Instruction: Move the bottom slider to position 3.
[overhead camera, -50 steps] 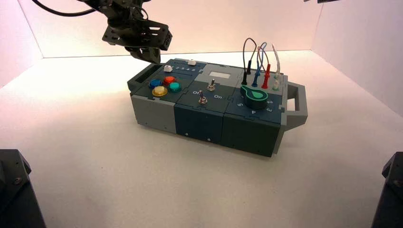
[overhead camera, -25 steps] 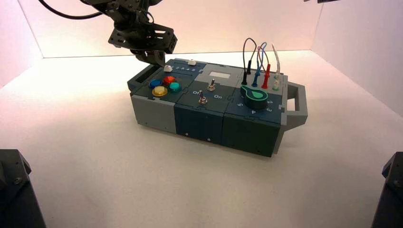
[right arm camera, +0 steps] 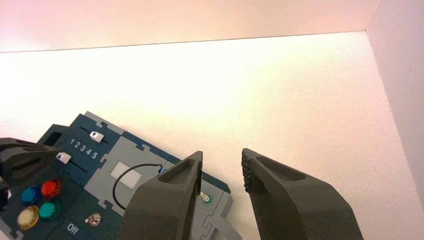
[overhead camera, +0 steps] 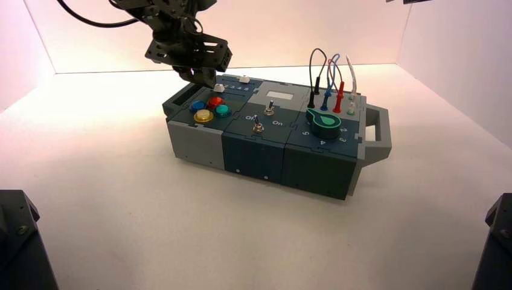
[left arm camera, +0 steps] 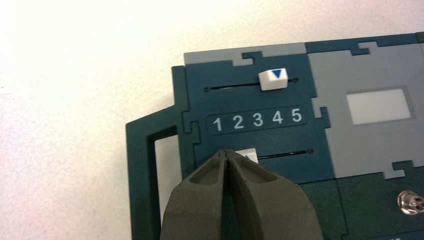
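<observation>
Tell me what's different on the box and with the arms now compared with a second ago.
The left gripper has moved to the robot's right, and the bottom slider's white knob has slid the same way, toward the higher numbers, with the closed jaws beside it. The top slider's knob, the green dial and both toggle switches look unchanged.

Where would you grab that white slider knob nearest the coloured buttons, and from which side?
Best, I'd judge, by the sides of the white knob, from above: it is small and blocky and stands up from its slotted track. The shut left gripper is at it, so pushing along the slot might also do.
</observation>
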Controlling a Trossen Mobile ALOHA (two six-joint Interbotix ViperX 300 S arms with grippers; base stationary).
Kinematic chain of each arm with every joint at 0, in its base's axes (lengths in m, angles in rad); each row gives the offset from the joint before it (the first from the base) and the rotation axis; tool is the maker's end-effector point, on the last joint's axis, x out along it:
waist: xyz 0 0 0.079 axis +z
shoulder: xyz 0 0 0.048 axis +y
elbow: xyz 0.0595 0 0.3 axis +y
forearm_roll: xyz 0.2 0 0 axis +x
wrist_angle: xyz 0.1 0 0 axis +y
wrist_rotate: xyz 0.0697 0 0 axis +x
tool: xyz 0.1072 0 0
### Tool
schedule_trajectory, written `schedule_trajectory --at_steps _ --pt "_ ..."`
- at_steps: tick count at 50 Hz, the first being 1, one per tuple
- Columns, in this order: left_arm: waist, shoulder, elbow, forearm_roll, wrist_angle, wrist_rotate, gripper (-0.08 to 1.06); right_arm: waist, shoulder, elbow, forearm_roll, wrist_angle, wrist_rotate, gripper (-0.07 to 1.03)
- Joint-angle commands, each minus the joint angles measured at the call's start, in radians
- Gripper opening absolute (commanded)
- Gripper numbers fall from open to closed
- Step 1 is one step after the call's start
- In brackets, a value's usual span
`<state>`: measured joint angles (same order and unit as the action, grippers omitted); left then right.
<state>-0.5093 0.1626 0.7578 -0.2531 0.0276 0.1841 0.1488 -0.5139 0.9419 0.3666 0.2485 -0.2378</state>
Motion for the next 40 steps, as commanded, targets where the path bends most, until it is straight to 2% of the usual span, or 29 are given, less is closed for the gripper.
schedule_trajectory --at_steps 1,40 --pt "-0.011 -0.015 -0.023 -0.002 -0.003 -0.003 -0.03 0.005 -0.011 -0.018 0.002 -0.012 0.000 0.43" --pt "-0.034 -0.003 -0.035 -0.002 -0.003 -0.009 -0.03 0.005 -0.011 -0.018 0.003 -0.012 0.000 0.42"
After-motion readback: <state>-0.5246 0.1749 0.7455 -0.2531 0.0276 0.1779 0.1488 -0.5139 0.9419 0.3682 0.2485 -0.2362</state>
